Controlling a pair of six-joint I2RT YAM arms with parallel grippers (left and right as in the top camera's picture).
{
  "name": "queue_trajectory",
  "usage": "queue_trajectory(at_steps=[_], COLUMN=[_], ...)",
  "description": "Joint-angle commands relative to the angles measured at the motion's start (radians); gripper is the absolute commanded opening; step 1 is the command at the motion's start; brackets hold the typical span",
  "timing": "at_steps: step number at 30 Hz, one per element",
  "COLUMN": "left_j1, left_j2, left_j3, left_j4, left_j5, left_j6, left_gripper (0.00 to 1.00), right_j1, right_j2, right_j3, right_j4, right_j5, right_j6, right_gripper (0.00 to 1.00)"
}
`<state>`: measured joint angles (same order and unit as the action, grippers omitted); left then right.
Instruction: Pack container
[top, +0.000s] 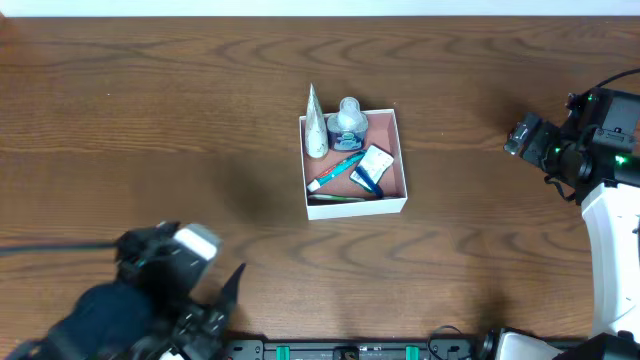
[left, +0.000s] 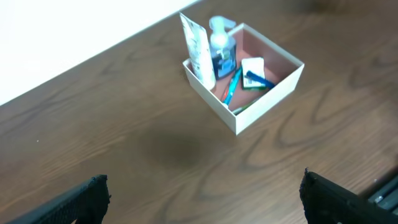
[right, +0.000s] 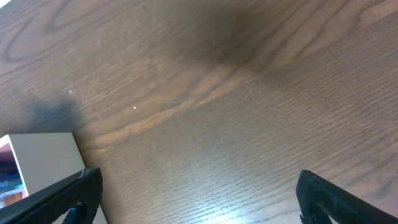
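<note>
Container: white-walled square box (top: 357, 207) was seen filled, ahead of left end effector (left: 205, 200).
Grip: it and right end effector (right: 198, 193) were spread wide, empty, as packing was judged done.

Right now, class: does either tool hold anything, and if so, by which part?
Nothing is held. The left tool and the right tool are both open and empty, and neither touches the container.
</note>
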<state>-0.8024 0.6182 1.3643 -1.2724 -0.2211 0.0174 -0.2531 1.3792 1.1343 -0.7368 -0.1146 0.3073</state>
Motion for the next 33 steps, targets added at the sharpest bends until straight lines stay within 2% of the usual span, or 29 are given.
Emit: queue_trajectory(at_steps=[1,7,11,14,24,33], left_j1=[0.062,0.364,0.571,0.669,0.751,0.769], left_j2=[-0.054,-0.149,-0.238,-0.313,-0.488,-0.561], left_j3=[-0.031,-0.154,-0.319,-0.463,-0.883,-1.143], left_j4=[0.004,0.120,0.281,0.436,1.001,1.292], left_j5=[-0.023,0.051,0.152,0.209,0.346,0.424], left_j6=[-0.066,-0.109,-0.108,-0.108,-0.109,-0.111], left_gripper=[0.98,0.98,0.98,0.98,0.98,0.98], right_j1=[-0.007,-0.007,-0.007,-0.007,-0.007,-0.007], right_j2=[0.001,0.001,0.001,0.001,0.001,0.001], right_j3=[0.010,0.010,0.010,0.010,0.010,0.010], right_j4=[-0.001,-0.001,-0.001,-0.001,-0.001,-0.001], right_j5=[0.006,0.006,0.006,0.006,0.006,0.006], right_j6=[0.010,0.010,0.010,0.010,0.010,0.010], right_gripper=[0.99,0.99,0.99,0.99,0.99,0.99])
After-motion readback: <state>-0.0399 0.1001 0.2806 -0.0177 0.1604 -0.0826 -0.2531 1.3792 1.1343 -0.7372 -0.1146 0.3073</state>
